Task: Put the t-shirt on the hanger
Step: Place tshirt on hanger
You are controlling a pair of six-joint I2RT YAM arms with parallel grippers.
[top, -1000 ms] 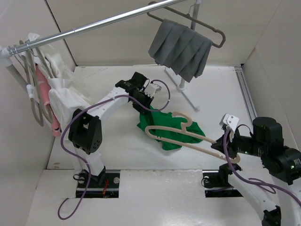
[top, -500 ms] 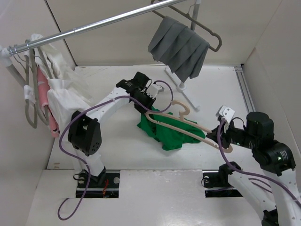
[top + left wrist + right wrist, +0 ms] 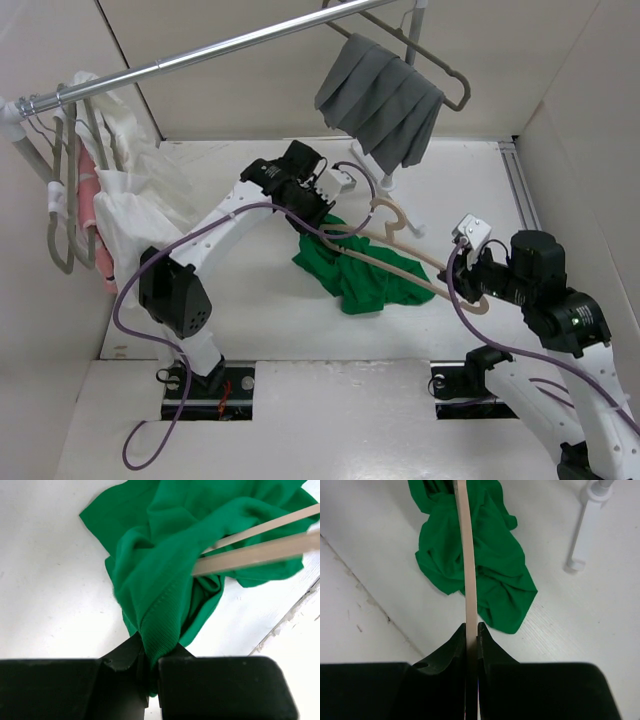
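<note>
**Hanger tip brought up to the pinched collar**

Over the last second the right gripper [image 3: 470, 292] has swung the hanger [image 3: 400, 262] up toward 11 o'clock. Before, it lay low across the t-shirt [image 3: 365, 280]. Now its far shoulder tip sits just beside the left gripper [image 3: 322, 218] — a moment ago it hung well short of it. This looks like lining up to feed that shoulder into the neck opening. Whether the tip is already inside the cloth, I cannot tell.

The left gripper's fingers [image 3: 122, 657] are clamped on the ribbed collar band, holding it up. The rest of the shirt trails from there toward 5 o'clock, crumpled on the table [image 3: 250, 300]. The right gripper stands at the shirt's 3 o'clock, its jaws closed on the hanger's near end — the bar runs straight out from between them, over the green folds.
</note>
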